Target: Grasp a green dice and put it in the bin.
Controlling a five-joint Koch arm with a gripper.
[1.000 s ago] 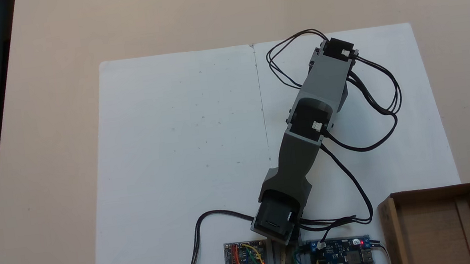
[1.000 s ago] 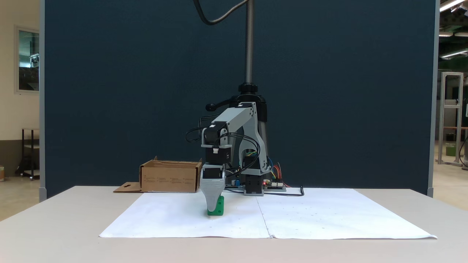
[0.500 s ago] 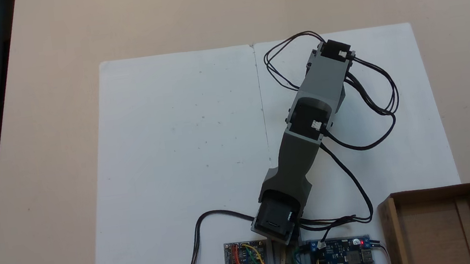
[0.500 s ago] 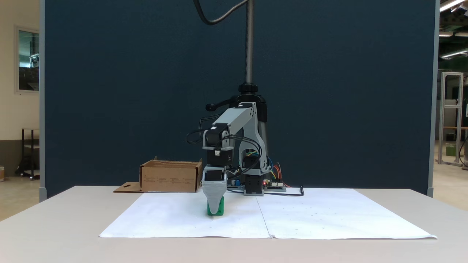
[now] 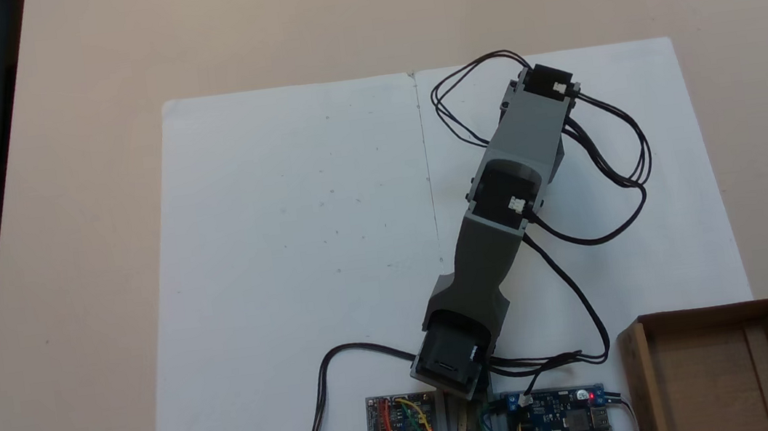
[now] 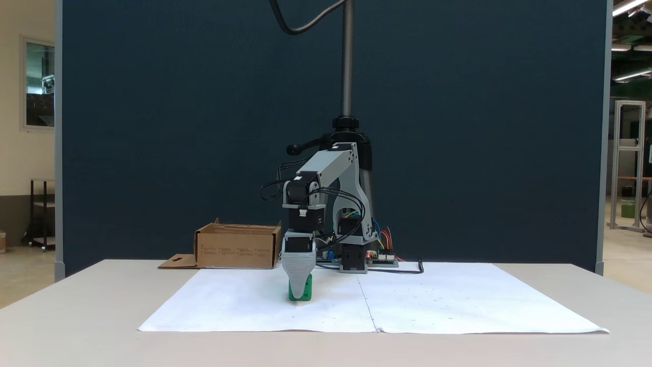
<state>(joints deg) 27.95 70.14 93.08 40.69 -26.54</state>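
In a fixed view from the table's front, the green dice [image 6: 305, 291] rests on the white paper. My gripper [image 6: 298, 294] points down onto it at a slant, and a grey finger [image 6: 298, 270] covers the dice's left half. The jaws lie one behind the other, so I cannot tell whether they are open or shut. Looking from above, the arm [image 5: 499, 201] reaches toward the paper's far right and hides the dice beneath its wrist. The bin [image 6: 237, 250] is a brown cardboard box left of the arm's base; from above the bin [image 5: 715, 314] sits at the lower right.
The white paper sheet [image 5: 301, 255] covers the table's middle. Circuit boards [image 5: 558, 414] and loose black cables [image 5: 612, 165] lie around the arm's base and wrist. A dark blue partition [image 6: 178, 127] stands behind the table.
The gripper came down a little and shifted slightly right in the front view, covering more of the dice. Over the last half second nothing visibly moved.
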